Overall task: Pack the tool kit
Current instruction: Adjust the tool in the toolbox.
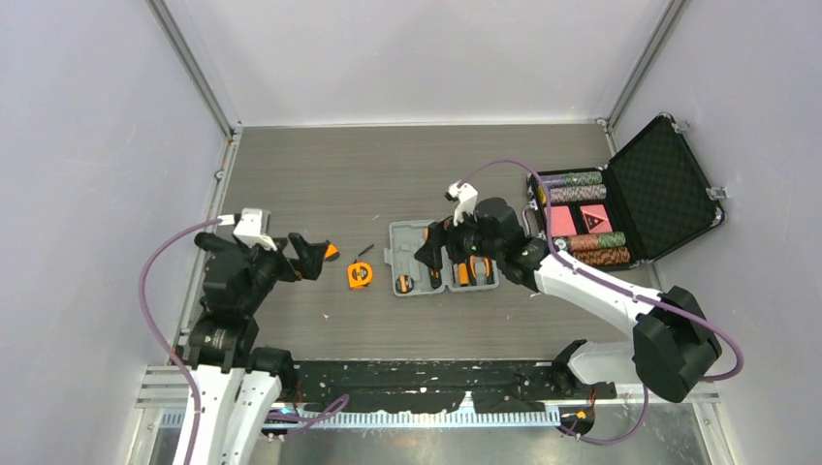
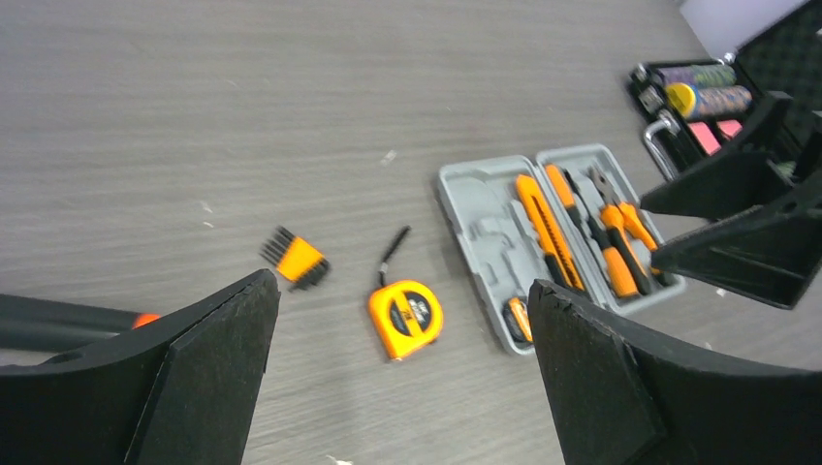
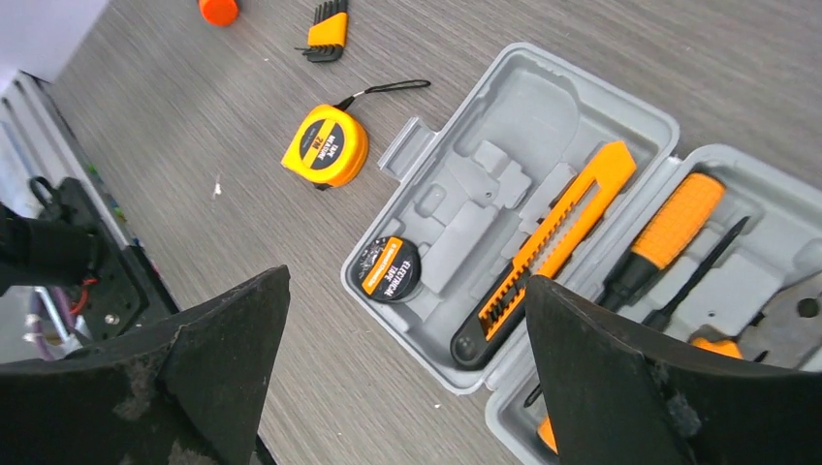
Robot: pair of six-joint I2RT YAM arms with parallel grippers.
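While both hands stand wide and hold nothing, left hand (image 2: 402, 286) off to the left and right hand (image 3: 407, 281) over the kit, the tool kit case (image 1: 405, 258) lies open flat mid-bench (image 1: 310, 184), grey, two moulded halves. Top view hides part of its left half under the right hand; right wrist view shows an orange utility knife (image 3: 553, 252) by the hinge, an orange-handled screwdriver (image 3: 669, 228) and a tape roll (image 3: 390, 270). Tape measure (image 1: 360, 275) sits just left of the case; hex key set (image 2: 296, 260) shows plainly from the wrists.
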